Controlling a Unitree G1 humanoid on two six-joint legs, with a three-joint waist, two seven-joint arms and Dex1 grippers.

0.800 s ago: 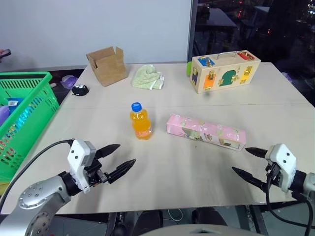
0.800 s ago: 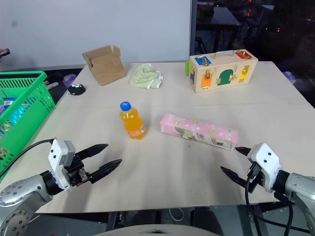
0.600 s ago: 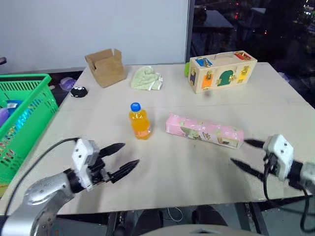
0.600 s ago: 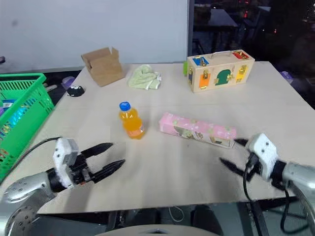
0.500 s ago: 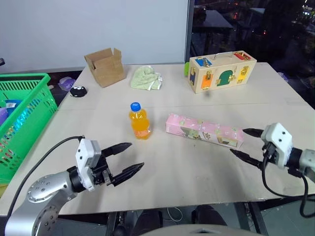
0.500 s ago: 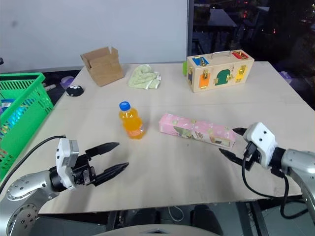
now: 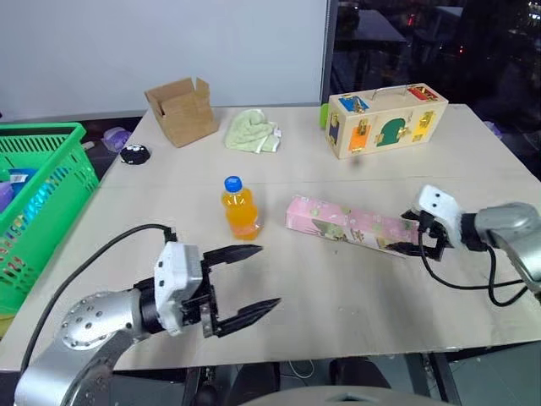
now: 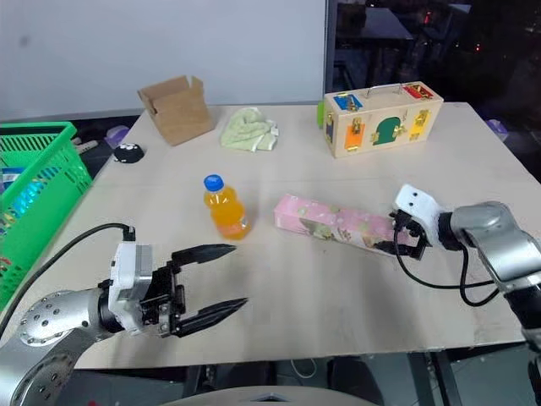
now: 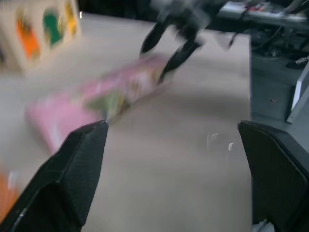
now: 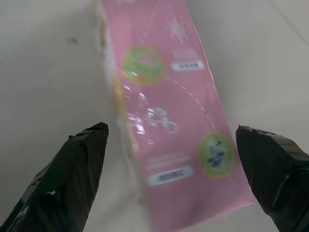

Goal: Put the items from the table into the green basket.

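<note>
The pink carton (image 7: pixel 351 226) lies flat on the table (image 7: pixel 321 313), right of centre. My right gripper (image 7: pixel 406 233) is open at the carton's right end, one finger on each side, with gaps visible beside the carton (image 10: pixel 169 96) in the right wrist view. The orange bottle (image 7: pixel 240 208) with a blue cap stands upright left of the carton. My left gripper (image 7: pixel 269 275) hangs open and empty in front of the bottle, pointing to the right. The left wrist view looks along the table at the carton (image 9: pixel 96 101) and the right gripper (image 9: pixel 169 43). The green basket (image 7: pixel 38 194) stands off the table's left side.
At the back of the table are a cardboard box (image 7: pixel 182 110), a crumpled green cloth (image 7: pixel 254 133) and a wooden latch box (image 7: pixel 385 118). A small black object (image 7: pixel 133 155) lies at the left edge. The basket holds some coloured things.
My right gripper has moved in from the table's front right to straddle the carton's right end. My left gripper has shifted to the right, closer to the bottle's front.
</note>
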